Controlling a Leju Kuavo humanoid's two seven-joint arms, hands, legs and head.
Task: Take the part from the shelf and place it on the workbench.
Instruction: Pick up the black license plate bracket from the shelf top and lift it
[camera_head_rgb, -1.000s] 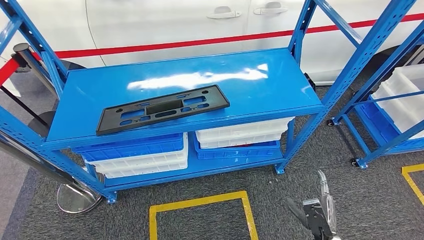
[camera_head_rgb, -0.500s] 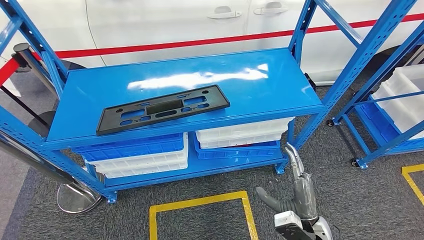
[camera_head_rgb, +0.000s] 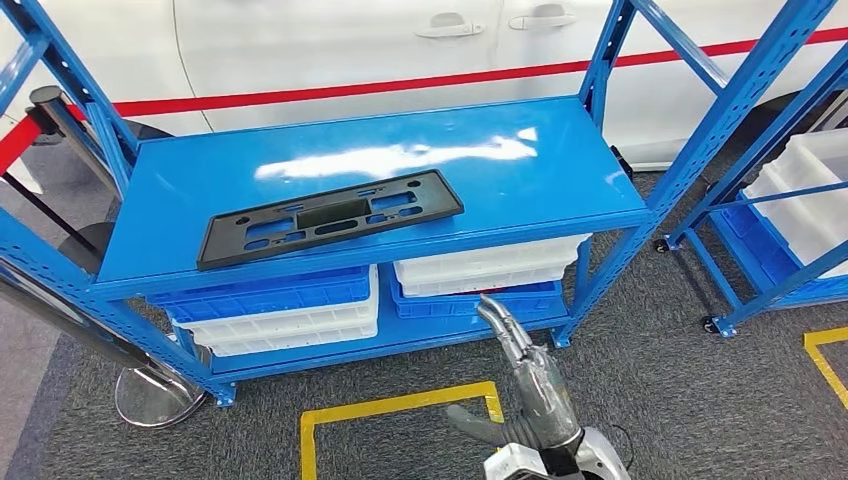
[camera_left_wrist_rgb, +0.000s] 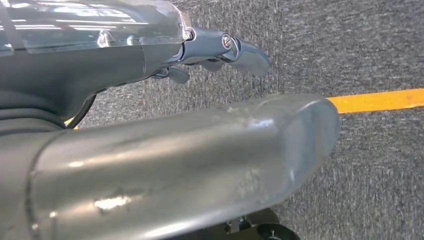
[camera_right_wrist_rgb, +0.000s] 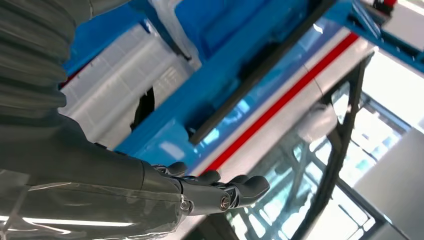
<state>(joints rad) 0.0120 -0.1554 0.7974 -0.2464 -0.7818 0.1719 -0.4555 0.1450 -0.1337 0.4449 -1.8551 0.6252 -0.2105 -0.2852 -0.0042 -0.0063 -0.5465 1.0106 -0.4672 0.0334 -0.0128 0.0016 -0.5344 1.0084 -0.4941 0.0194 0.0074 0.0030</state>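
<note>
The blue metal shelf (camera_head_rgb: 560, 170) hides the rear parts of the white and blue plastic bins (camera_head_rgb: 300, 310) beneath it. The picture's bottom edge cuts off the right hand's (camera_head_rgb: 530, 385) wrist.

glossy blue metal shelf (camera_head_rgb: 520, 180), matt black, probably plastic part (camera_head_rgb: 330, 218)

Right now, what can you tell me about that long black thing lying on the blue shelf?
The black part is a long, flat, matte plate that looks like plastic, with a solid rectangular panel in the middle and smaller slots and holes on either side. It lies flat on the top board of the blue shelf, near the front edge and toward the left, angled a little so its right end sits further back. Nothing touches it except the shelf. The right hand is lower down, in front of the shelf, well apart from it.
</note>
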